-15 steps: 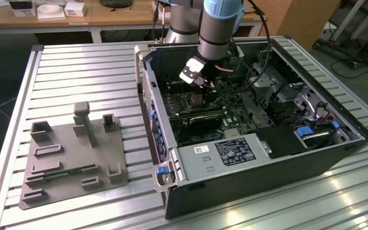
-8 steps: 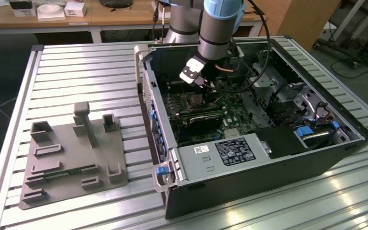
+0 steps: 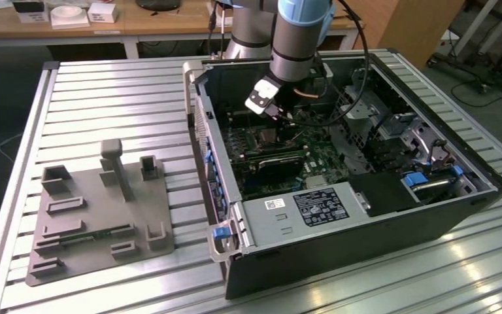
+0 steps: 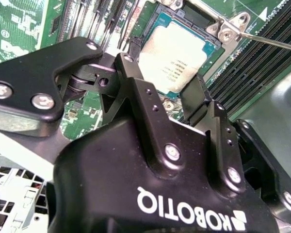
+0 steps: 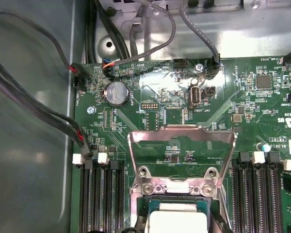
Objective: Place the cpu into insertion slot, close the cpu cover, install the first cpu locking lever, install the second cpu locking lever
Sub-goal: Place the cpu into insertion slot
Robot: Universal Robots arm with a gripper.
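The cpu (image 4: 179, 48), a square chip with a silvery top, lies level in the insertion slot (image 4: 167, 6) on the green board. My gripper (image 4: 162, 73) straddles it, its black fingers (image 4: 131, 68) pressed against two opposite edges of the chip. In the first wrist view the cpu (image 5: 177, 223) sits below the cpu cover (image 5: 179, 131), a silvery frame that stands raised on its hinge. A thin locking lever (image 4: 269, 42) sticks out beside the slot, unlatched. In the exterior view the gripper (image 3: 273, 119) reaches down inside the computer case over the slot (image 3: 268, 136).
The open computer case (image 3: 460, 196) walls in the board on all sides. A silvery grey labelled box (image 3: 321, 206) fills its near end. Memory slots (image 5: 102, 199) flank the socket, and cables (image 5: 39, 111) run along the case wall. A grey fixture plate (image 3: 94, 209) lies at the exterior view's left.
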